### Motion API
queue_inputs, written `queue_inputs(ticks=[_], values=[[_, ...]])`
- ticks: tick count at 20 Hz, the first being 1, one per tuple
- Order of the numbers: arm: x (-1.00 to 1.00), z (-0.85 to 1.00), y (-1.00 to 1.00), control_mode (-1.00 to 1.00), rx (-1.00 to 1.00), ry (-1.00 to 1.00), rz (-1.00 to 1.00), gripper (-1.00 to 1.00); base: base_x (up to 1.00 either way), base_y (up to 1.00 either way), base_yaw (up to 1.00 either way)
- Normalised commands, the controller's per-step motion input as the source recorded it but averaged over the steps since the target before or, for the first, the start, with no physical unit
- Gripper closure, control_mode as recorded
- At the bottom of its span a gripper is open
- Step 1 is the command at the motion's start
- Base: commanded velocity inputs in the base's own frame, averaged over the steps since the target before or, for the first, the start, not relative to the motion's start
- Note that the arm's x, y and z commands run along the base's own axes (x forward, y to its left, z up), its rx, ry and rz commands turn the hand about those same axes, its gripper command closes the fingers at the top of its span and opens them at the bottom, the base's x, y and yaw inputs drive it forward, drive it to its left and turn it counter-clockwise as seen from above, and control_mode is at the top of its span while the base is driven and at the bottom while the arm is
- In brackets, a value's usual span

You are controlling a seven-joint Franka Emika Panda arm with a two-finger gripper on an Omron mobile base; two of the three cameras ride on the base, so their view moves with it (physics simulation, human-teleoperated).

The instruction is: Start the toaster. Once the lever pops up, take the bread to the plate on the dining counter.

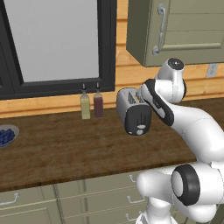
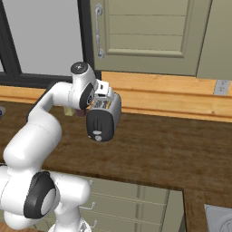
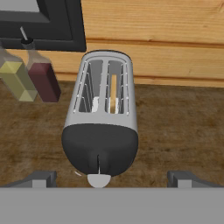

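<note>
I see the rounded silver-grey toaster [image 3: 104, 100] with its matte black end panel standing on the dark wood-grain worktop [image 1: 61, 148], the thin tan bread slice [image 3: 113, 92] upright in one slot. The pale lever knob [image 3: 99, 180] sits low. My two-finger gripper [image 3: 111, 178] hangs spread wide, gripping nothing.

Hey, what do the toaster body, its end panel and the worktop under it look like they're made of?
The toaster body looks like brushed metal: silver-grey with a soft sheen. Its end panel seems to be matte black plastic, smooth and dark. The worktop looks like dark stained wood, with visible grain streaks, though it could be a laminate.
</note>
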Motion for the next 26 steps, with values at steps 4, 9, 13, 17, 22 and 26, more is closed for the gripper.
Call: queue_inputs(ticks=[4, 9, 13, 17, 22, 26], values=[[0.0, 0.0, 0.0, -1.0, 0.0, 0.0, 0.0, -1.0, 0.0, 0.0, 0.0], [0.0, 0.0, 0.0, -1.0, 0.0, 0.0, 0.0, -1.0, 0.0, 0.0, 0.0], [0.0, 0.0, 0.0, -1.0, 0.0, 0.0, 0.0, -1.0, 0.0, 0.0, 0.0], [0.0, 0.0, 0.0, -1.0, 0.0, 0.0, 0.0, -1.0, 0.0, 0.0, 0.0], [0.0, 0.0, 0.0, -1.0, 0.0, 0.0, 0.0, -1.0, 0.0, 0.0, 0.0], [0.0, 0.0, 0.0, -1.0, 0.0, 0.0, 0.0, -1.0, 0.0, 0.0, 0.0]])
